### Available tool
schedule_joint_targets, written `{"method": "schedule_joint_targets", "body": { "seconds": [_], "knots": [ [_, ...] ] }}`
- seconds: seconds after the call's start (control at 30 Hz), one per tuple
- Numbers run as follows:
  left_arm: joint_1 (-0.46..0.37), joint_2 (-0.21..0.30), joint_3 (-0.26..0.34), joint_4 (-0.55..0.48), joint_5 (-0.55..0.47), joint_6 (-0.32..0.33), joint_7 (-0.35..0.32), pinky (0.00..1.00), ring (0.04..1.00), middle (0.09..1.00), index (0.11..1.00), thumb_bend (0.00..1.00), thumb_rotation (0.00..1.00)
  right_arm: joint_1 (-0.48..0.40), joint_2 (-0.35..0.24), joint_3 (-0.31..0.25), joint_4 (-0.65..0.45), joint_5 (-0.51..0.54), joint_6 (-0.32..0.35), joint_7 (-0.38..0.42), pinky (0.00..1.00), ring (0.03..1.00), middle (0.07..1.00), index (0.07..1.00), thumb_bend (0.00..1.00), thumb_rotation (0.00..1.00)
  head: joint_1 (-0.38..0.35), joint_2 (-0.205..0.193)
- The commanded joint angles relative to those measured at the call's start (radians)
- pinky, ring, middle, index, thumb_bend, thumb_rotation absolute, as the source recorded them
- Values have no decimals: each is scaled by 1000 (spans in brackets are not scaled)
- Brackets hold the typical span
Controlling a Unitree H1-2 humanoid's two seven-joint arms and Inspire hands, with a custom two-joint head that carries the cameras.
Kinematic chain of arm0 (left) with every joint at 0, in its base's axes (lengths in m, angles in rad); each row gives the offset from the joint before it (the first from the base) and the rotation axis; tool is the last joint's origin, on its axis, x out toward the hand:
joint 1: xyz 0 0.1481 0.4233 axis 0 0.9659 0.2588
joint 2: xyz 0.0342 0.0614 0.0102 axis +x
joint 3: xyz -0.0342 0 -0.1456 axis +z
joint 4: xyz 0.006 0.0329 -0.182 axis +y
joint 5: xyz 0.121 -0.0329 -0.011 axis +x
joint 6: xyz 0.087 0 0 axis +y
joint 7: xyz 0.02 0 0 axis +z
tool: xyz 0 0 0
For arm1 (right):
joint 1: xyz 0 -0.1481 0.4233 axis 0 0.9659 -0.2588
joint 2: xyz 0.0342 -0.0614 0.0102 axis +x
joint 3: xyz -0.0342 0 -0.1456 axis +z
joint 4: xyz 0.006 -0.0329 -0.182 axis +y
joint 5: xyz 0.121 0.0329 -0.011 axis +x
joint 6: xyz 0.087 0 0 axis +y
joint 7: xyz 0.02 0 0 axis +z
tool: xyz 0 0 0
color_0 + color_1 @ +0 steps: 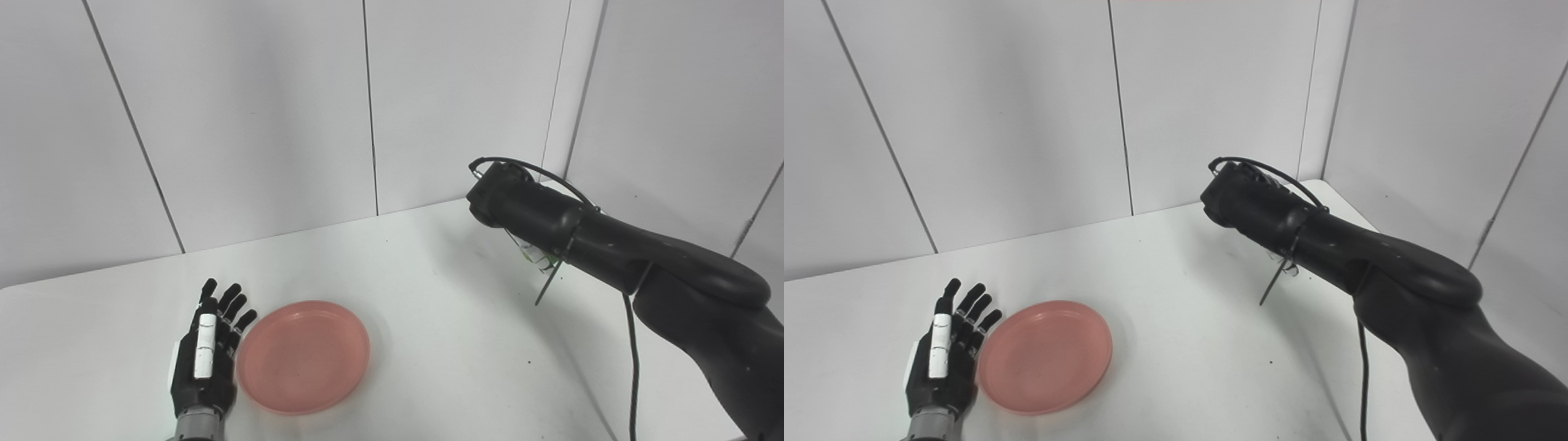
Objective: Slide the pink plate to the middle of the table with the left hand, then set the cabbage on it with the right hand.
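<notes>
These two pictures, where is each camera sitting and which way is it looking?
Left eye view: on the robot's head, left side, looking down and forward at the table; it shows the left hand beside the plate and the right arm reaching in.
Right eye view: on the head a little to the right, facing the same way; it shows the same hand, plate and arm, all shifted leftward in the picture.
Shared: both see the same table, plate and wall corner; the right hand is hidden behind its own arm.

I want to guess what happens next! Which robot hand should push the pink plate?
The left robot hand. It lies flat and open right beside the pink plate, at its left edge. The right arm is raised far off on the other side.
</notes>
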Motion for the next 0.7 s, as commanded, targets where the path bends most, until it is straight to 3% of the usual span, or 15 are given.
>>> {"method": "schedule_joint_targets", "body": {
  "seconds": [0.0, 0.03, 0.1, 0.13, 0.2, 0.4, 0.53, 0.6, 0.67],
  "knots": [
    [84, -37, -7, 92, -2, -19, -1, 764, 893, 873, 939, 890, 689, -86, 0, 8, 9, 0, -16, 16, 328, 505, 607, 505, 512, 86, 7, 1],
    [85, -38, -8, 92, 3, -22, 4, 757, 892, 873, 938, 892, 687, -90, 9, 7, 20, 9, -19, 16, 362, 528, 657, 502, 510, 117, 10, 1],
    [86, -41, -7, 91, 5, -23, 11, 742, 884, 863, 928, 897, 683, -92, 21, 2, 17, 23, -42, 16, 362, 518, 652, 499, 511, 139, 19, 2],
    [87, -41, -8, 88, 8, -22, 15, 738, 879, 858, 925, 896, 683, -91, 28, -3, 12, 28, -44, 16, 327, 469, 570, 497, 517, 75, 22, 2],
    [89, -40, -9, 86, 13, -23, 20, 734, 876, 855, 925, 893, 683, -89, 36, -8, -9, 51, -39, 16, 286, 416, 522, 496, 522, 34, 29, 2],
    [87, -38, -13, 90, 39, -35, 46, 681, 834, 817, 905, 869, 684, -83, 69, -41, -146, 85, -31, 16, 242, 352, 486, 494, 526, 3, 55, 0],
    [85, -42, -19, 94, 51, -37, 55, 674, 826, 815, 906, 853, 702, -101, 110, -31, -195, 118, 0, 16, 198, 305, 482, 493, 527, 0, 54, -2],
    [80, -43, -20, 106, 44, -42, 42, 684, 843, 834, 921, 878, 705, -114, 138, -16, -213, 123, -24, 16, 203, 304, 482, 494, 526, 0, 49, -6],
    [77, -47, -18, 112, 31, -43, 29, 701, 861, 839, 935, 899, 700, -121, 175, -6, -213, 125, 17, 16, 172, 269, 482, 494, 526, 0, 52, -6]
  ]
}}
